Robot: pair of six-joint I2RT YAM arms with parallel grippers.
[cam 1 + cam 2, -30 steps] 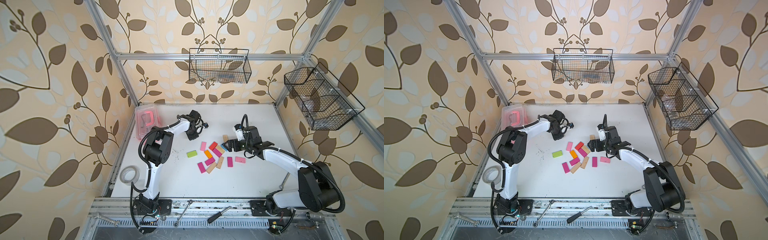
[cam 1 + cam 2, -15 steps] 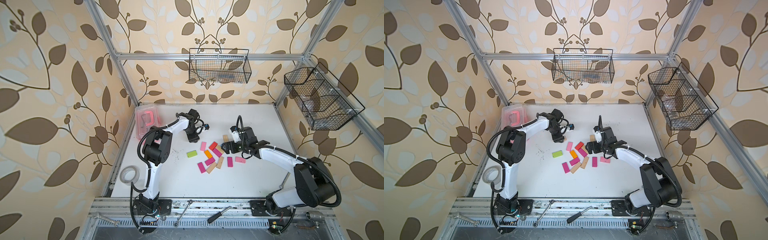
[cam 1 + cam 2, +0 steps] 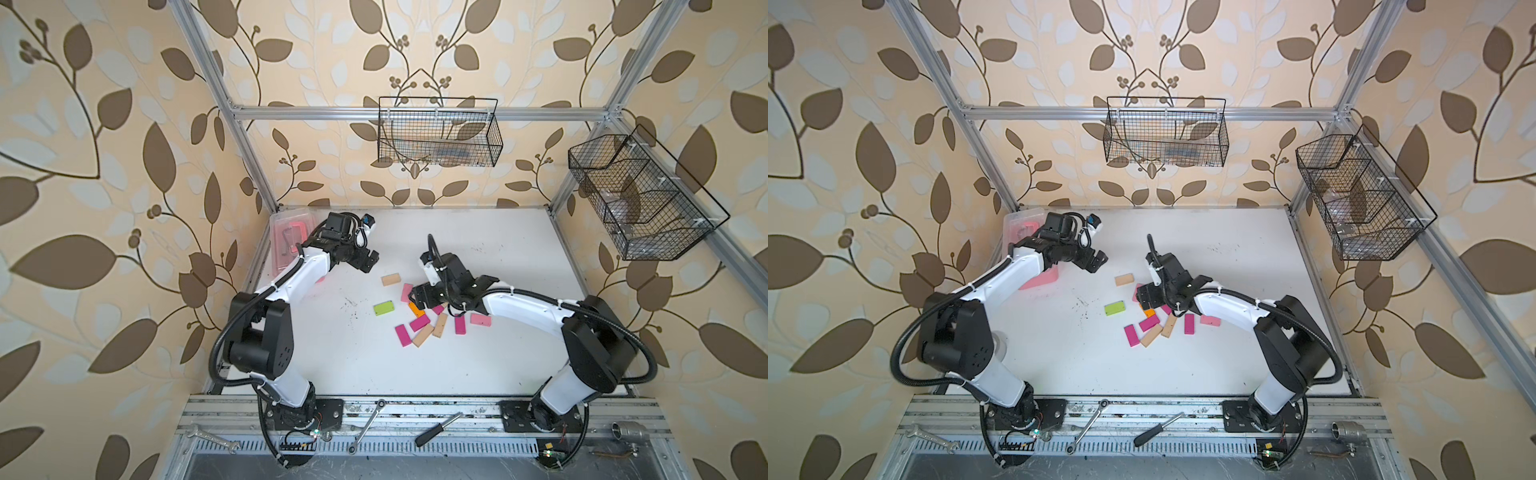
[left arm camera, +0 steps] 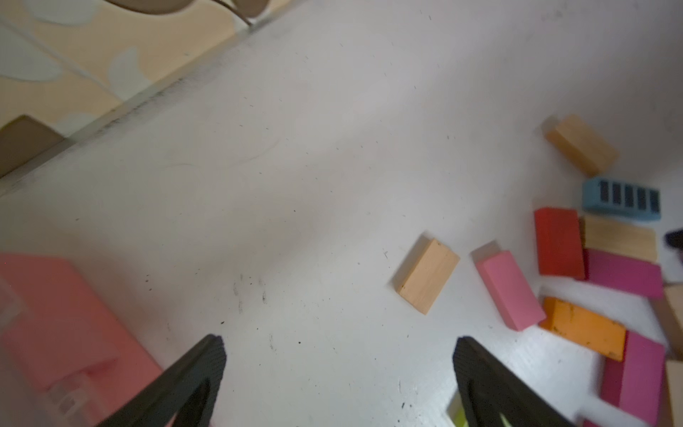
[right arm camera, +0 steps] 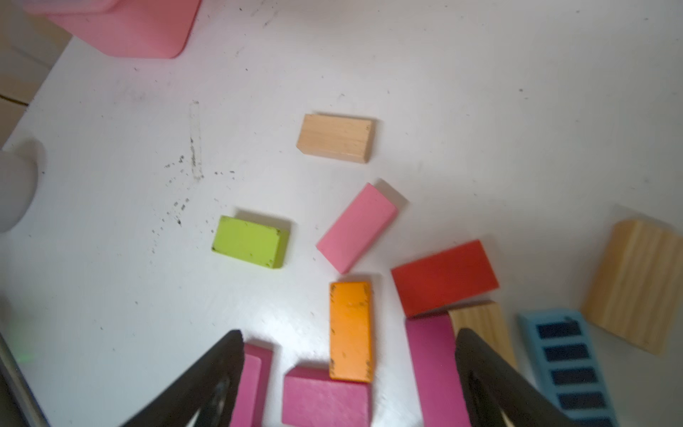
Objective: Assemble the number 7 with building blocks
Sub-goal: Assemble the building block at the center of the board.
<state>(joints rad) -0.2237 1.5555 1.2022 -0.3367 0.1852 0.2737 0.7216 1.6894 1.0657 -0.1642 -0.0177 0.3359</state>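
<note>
The building blocks lie flat on the white table (image 3: 478, 374). A plain wood block (image 3: 390, 279) sits alone, just off my left gripper (image 3: 368, 262), which is open and empty (image 4: 339, 344). A lime green block (image 3: 383, 308) and a pink block (image 3: 406, 292) lie beside the main cluster. My right gripper (image 3: 417, 299) hovers open over that cluster, its fingertips astride an orange block (image 5: 350, 331) and magenta blocks (image 5: 325, 401). The red block (image 5: 443, 277) and the blue striped block (image 5: 569, 366) show in the right wrist view and are hidden under the arm in both top views.
A pink translucent box (image 3: 286, 232) stands at the far left corner, behind my left arm. Wire baskets (image 3: 438, 133) hang on the back and right walls. Wrenches and a screwdriver (image 3: 438, 428) lie on the front rail.
My left gripper opened, left the plain wood block on the table and drew back a little. My right gripper moved left over the cluster, jaws slightly narrower.
</note>
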